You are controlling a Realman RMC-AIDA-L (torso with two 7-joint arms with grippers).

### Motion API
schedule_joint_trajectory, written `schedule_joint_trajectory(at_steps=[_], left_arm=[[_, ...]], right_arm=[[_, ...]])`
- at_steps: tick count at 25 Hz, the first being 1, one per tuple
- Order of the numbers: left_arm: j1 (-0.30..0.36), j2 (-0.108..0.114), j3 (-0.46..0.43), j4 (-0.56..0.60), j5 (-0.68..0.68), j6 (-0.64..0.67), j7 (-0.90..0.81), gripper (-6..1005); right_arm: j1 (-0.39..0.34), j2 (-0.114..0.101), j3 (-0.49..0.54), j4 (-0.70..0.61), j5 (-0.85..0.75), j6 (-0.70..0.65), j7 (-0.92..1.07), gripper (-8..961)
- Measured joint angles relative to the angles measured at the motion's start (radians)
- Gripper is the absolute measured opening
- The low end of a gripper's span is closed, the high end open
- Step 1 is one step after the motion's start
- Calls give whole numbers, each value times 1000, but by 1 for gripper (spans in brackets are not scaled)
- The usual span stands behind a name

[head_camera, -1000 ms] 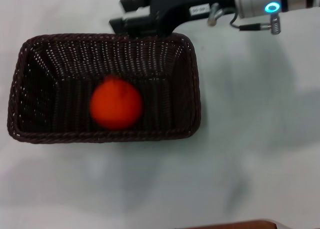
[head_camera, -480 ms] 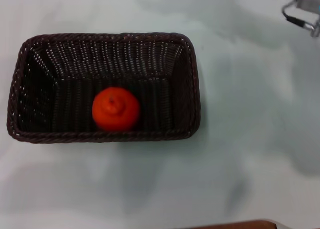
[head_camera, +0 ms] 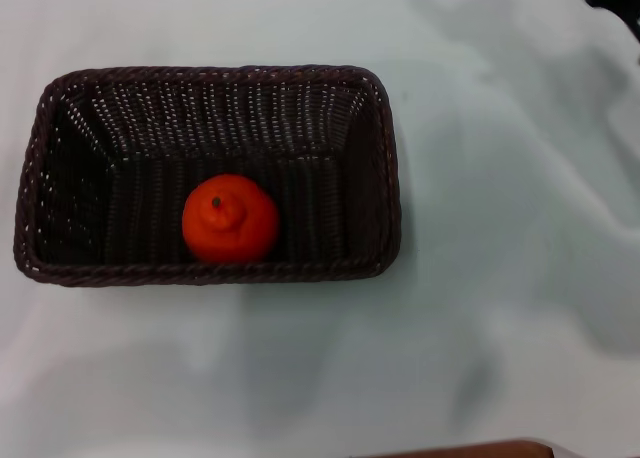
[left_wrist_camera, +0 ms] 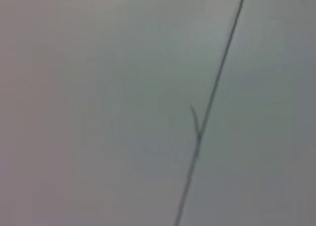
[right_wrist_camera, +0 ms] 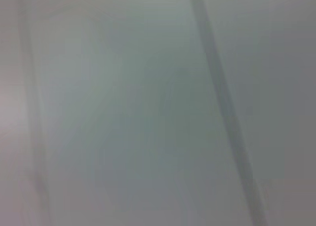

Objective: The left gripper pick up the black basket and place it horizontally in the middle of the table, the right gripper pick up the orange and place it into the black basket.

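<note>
Blurred pale surface [left_wrist_camera: 98, 112], thin dark line [left_wrist_camera: 212, 97].

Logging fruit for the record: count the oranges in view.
1. The orange sits inside the black basket, near its front wall, stem up. None visible elsewhere.

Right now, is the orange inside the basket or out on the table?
Inside. The orange rests on the floor of the black basket, near its front wall, stem up.

from my seat i see the black basket [head_camera: 208, 173] as the one obstacle on the table [head_camera: 510, 228], its open top unobstructed above the orange [head_camera: 230, 218] inside; bare surface surrounds it, widest on the right.
</note>
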Motion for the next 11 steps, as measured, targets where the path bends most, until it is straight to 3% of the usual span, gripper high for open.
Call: schedule_joint_trajectory(at_steps=[6,11], left_arm=[[16,-5,-1,170,-171,12,282,785],[13,-6,-1,240,-253,38,331,785]], right_arm=[[33,-2,252,244,13,117,-155,924],[34,-3,337,278,11,156,-198,924]])
